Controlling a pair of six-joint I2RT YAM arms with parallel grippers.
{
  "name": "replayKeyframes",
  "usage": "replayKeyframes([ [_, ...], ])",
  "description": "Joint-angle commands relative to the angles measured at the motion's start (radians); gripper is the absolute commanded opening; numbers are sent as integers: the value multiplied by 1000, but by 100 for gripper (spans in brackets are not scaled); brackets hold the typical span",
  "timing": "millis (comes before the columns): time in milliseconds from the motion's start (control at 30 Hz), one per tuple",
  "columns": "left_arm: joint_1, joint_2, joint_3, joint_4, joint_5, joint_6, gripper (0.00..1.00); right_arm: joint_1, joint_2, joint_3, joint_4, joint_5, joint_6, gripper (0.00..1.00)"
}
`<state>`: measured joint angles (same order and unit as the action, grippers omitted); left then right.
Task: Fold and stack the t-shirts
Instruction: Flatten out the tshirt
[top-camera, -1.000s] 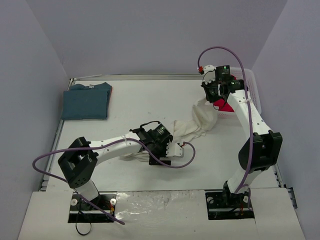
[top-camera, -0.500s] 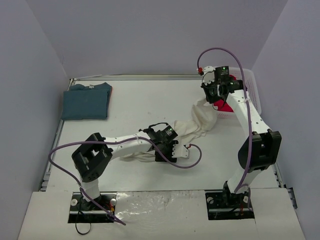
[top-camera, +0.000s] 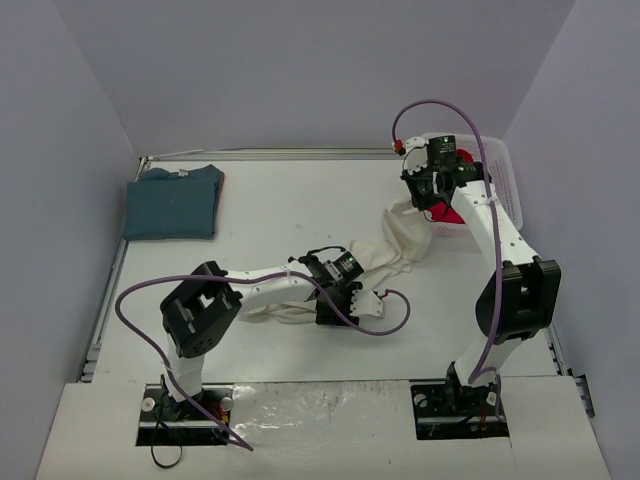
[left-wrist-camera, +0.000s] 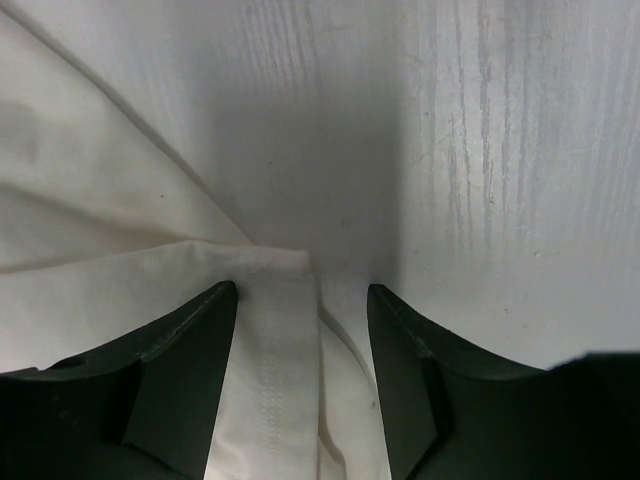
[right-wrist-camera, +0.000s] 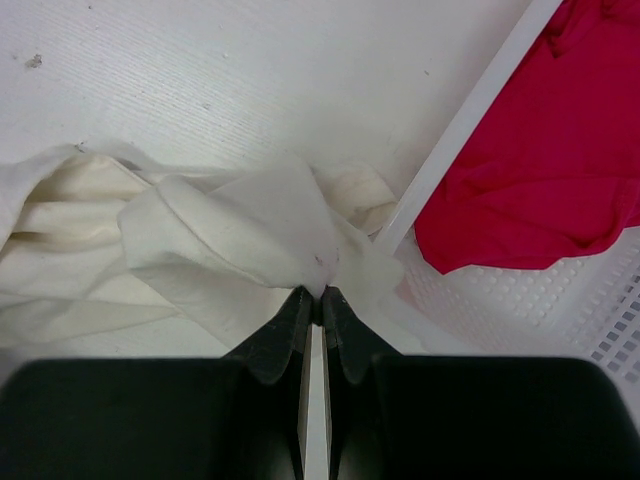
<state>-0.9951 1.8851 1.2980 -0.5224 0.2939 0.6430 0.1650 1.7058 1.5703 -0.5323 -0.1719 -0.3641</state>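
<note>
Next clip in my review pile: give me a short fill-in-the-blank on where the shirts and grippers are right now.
1. The right gripper is ____ on the cream-white t-shirt.
2. The red t-shirt lies ____ the basket.
3. The folded teal-blue t-shirt sits at the table's far ____ corner.
4. The left gripper has its jaws ____, with a hem of the cream-white t-shirt between them.

Missing words: shut; inside; left; apart.

Plain pale lilac-grey walls (top-camera: 300, 70) close in a white table (top-camera: 290, 200) on three sides under soft, even light.
</note>
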Motion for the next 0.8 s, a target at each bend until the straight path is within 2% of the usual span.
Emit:
replayKeyframes([
  [0,-10,3,47,-44,27,-11,54,2,14,-7,0,5,-7,0],
  [67,-13,19,55,-51,30,-16,54,2,17,-7,0,6,-9,0],
  [133,-14,40,69,-60,36,-19,48,2,20,-9,2,6,-9,0],
  [167,-14,48,75,-65,37,-19,43,2,20,-12,2,6,-10,0],
  [200,-14,54,83,-71,43,-19,31,2,20,-13,2,9,-12,0],
  [300,-14,80,110,-103,59,-14,13,2,22,-19,2,14,-16,0],
  [533,-14,82,138,-149,70,0,4,2,32,-27,5,15,-19,0],
  [767,6,43,156,-211,91,10,6,2,32,-32,6,20,-22,0],
])
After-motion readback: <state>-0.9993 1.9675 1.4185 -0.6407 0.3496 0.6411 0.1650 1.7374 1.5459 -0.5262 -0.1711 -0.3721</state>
